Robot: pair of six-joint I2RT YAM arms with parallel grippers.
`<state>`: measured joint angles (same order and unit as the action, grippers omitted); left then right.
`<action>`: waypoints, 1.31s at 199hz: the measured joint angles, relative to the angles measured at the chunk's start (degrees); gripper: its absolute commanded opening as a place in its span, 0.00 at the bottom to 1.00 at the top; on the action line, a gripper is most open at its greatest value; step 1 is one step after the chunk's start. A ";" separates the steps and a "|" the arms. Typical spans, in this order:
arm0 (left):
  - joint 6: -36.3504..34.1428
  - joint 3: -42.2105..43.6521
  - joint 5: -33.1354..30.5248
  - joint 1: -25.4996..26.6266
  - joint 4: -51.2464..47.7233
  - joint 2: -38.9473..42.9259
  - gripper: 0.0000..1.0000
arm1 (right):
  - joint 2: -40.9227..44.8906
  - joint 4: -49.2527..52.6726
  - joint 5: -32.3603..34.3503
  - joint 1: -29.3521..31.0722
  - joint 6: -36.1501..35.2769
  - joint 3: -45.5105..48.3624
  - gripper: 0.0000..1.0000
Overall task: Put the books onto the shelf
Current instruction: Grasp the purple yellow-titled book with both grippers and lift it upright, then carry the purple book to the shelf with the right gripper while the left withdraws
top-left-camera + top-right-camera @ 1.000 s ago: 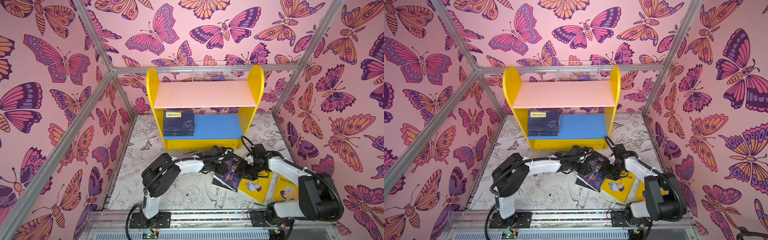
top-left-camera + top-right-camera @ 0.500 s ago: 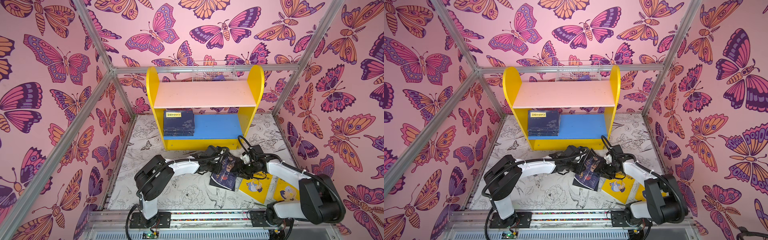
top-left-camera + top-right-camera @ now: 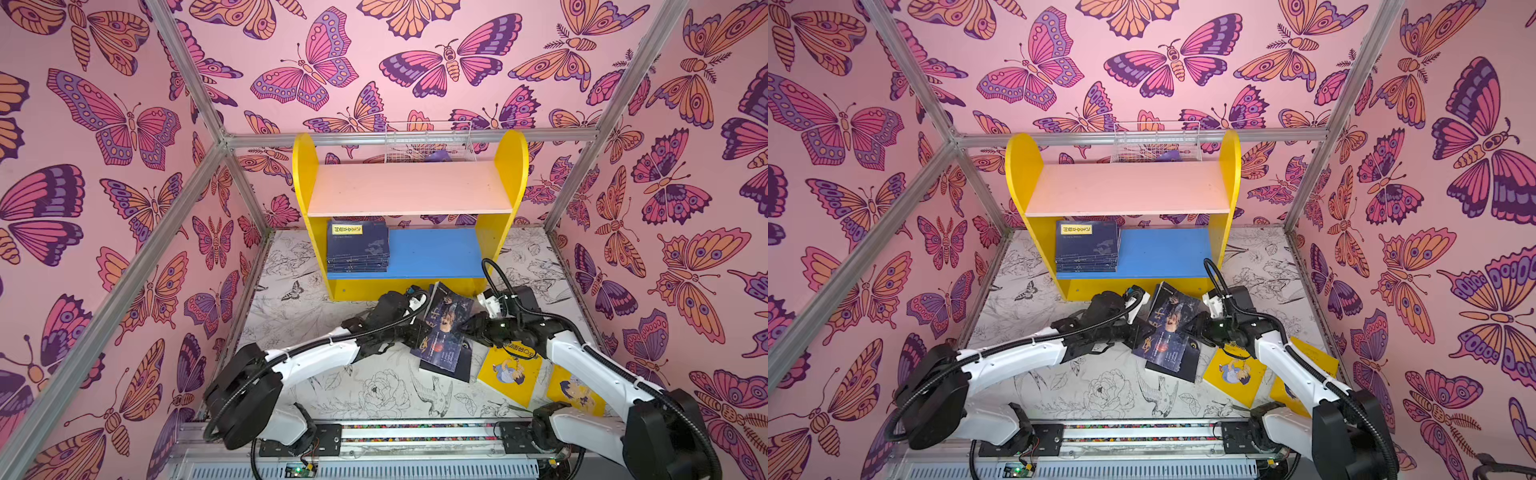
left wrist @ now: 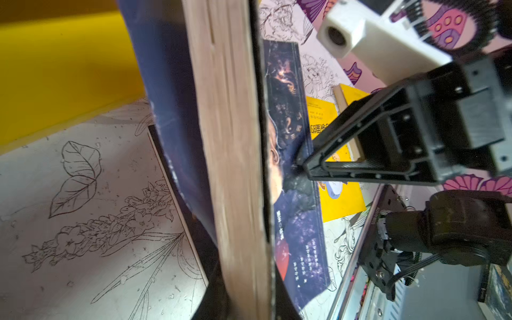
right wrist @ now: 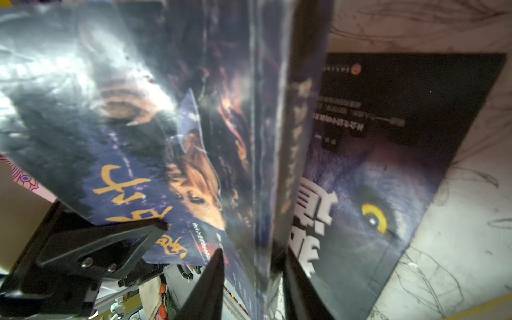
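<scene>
Nearest the camera head, a bright yellow cartoon-cover paperback (image 3: 509, 374) and a second yellow paperback (image 3: 575, 392) are lying flat on the right of the white table mat printed with black line drawings of flowers and birds (image 3: 374, 390), the second partly under the right arm. Just beyond them, a black paperback with a yellow-eyed face on its cover (image 3: 446, 368) is lying flat on the mat. Above it, a dark blue paperback with gold lettering (image 3: 446, 322) is being held on a slant between the two arms. The left gripper (image 3: 420, 334) is clamping its page-edge side. The right gripper (image 5: 253, 256) is straddling its spine side, with one of its black fingers (image 5: 210, 282) on each face of the book; whether they are pressing it cannot be told. Farther back, the small shelf with yellow round-topped side panels (image 3: 305, 174) is standing against the rear wall, and a stack of navy paperbacks with a yellow label on top (image 3: 358, 247) is lying at the left end of its blue lower board. Its pale pink upper board is carrying no books. Behind the shelf, a white wire basket (image 3: 428, 141) is showing.
</scene>
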<state>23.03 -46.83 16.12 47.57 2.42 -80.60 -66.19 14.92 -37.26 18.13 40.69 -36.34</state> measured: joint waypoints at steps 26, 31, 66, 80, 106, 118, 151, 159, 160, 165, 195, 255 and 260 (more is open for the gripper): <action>0.28 1.64 1.81 -1.79 2.40 2.80 0.00 | 1.05 -4.81 0.20 0.59 2.64 0.00 0.27; 0.46 2.14 2.25 -2.34 3.17 3.30 0.00 | 1.36 -5.79 0.15 0.72 3.08 0.00 0.29; 4.24 6.86 8.11 -7.02 9.81 6.82 0.00 | 2.51 -13.31 -0.33 2.51 5.81 0.00 0.34; 5.57 7.87 9.81 -8.15 11.10 8.46 0.00 | 2.43 -16.26 -0.63 3.17 6.99 0.00 0.35; 6.67 8.17 11.87 -8.72 12.13 11.82 0.00 | 1.66 -21.27 -0.68 4.44 8.41 -0.09 0.34; 6.99 8.22 12.96 -8.79 12.59 13.25 0.00 | 0.92 -22.97 -0.72 4.92 8.85 -0.28 0.33; 8.20 9.31 16.44 -8.70 14.14 16.39 0.00 | 0.31 -28.17 -4.61 7.61 8.98 -1.36 0.31; 8.52 9.55 16.74 -8.74 14.03 17.29 0.00 | 0.31 -29.09 -5.40 7.89 8.94 -1.51 0.27; 8.55 9.57 16.76 -8.74 14.01 17.35 0.00 | 0.33 -29.24 -5.53 7.91 8.98 -1.51 0.26; 8.59 9.57 16.81 -8.81 13.70 17.86 0.00 | 0.37 -29.75 -6.03 7.98 8.96 -1.57 0.23; 8.55 9.62 15.39 -9.09 11.39 20.24 0.29 | 1.81 -31.04 -7.96 8.22 8.81 -1.77 0.03; 8.46 9.75 -0.07 -8.79 4.00 27.52 0.81 | 5.11 -31.91 -0.81 9.68 8.63 -4.13 0.00; 8.79 9.84 -2.43 -8.85 3.37 28.85 0.82 | 5.09 -32.61 1.25 9.75 8.83 -4.22 0.00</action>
<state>31.81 -36.99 13.69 38.72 5.78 -51.75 -61.10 -17.69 -36.01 27.88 49.52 -40.56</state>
